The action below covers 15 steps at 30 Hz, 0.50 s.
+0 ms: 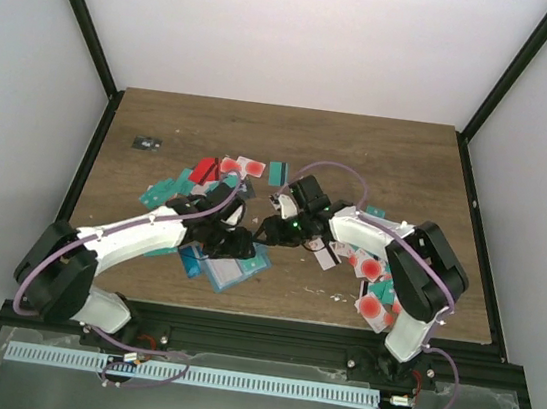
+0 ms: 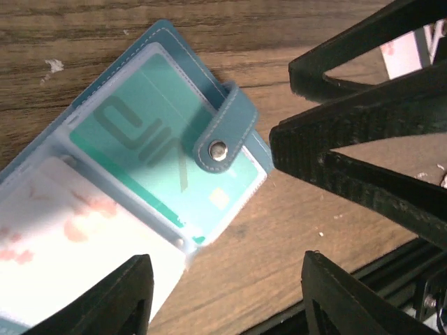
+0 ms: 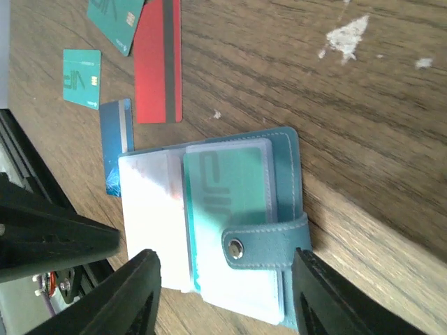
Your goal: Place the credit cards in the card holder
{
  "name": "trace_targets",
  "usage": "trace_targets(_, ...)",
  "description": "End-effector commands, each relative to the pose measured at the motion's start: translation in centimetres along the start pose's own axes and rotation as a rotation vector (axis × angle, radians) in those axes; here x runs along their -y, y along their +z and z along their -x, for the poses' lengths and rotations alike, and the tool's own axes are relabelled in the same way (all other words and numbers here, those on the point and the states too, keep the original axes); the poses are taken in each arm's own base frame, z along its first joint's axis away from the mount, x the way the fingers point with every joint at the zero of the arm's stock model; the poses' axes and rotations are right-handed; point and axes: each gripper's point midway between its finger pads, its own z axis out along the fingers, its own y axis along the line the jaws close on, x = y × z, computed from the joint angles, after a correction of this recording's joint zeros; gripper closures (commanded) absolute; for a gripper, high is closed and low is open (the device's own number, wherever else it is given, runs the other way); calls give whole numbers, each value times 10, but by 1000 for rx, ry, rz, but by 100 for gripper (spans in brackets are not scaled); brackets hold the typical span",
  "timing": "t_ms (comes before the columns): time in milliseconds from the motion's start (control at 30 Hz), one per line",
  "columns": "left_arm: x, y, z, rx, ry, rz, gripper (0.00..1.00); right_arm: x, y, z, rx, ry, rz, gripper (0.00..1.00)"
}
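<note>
The teal-blue card holder lies open on the table near the front edge. In the left wrist view the card holder has a teal card in a clear pocket, a white card with red marks beside it, and its snap strap folded over. My left gripper is open and empty just above the holder's corner. My right gripper is open and empty over the holder, straddling the strap. Loose credit cards lie in a heap behind. A red card, teal cards and a blue card lie nearby.
More white cards with red circles lie under the right arm at the front right. A small dark object sits at the back left. The right gripper's fingers crowd the left wrist view. The table's front edge is close.
</note>
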Motion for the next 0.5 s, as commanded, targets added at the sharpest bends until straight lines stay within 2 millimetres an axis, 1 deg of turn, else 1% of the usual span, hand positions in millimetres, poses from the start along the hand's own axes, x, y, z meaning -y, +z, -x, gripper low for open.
trace_targets(0,-3,-25,-6,-5,16,33,38,-1,-22,-5,-23,-90,-93,44)
trace_targets(67,-7,-31,-9,-4,9,39,36,-1,-26,-9,-27,-112,-131,38)
trace_targets(167,-19,-37,-13,7,-25,71,37,-2,-31,-14,-30,-162,-198,33)
trace_targets(300,-35,-43,-21,45,-110,91,37,-11,-28,-23,-50,-271,-294,26)
trace_targets(367,-42,-42,-26,56,-143,91,37,-15,-25,-23,-56,-329,-351,24)
trace_targets(467,-49,-44,-28,76,-169,89,38,-17,-18,-24,-68,-391,-434,22)
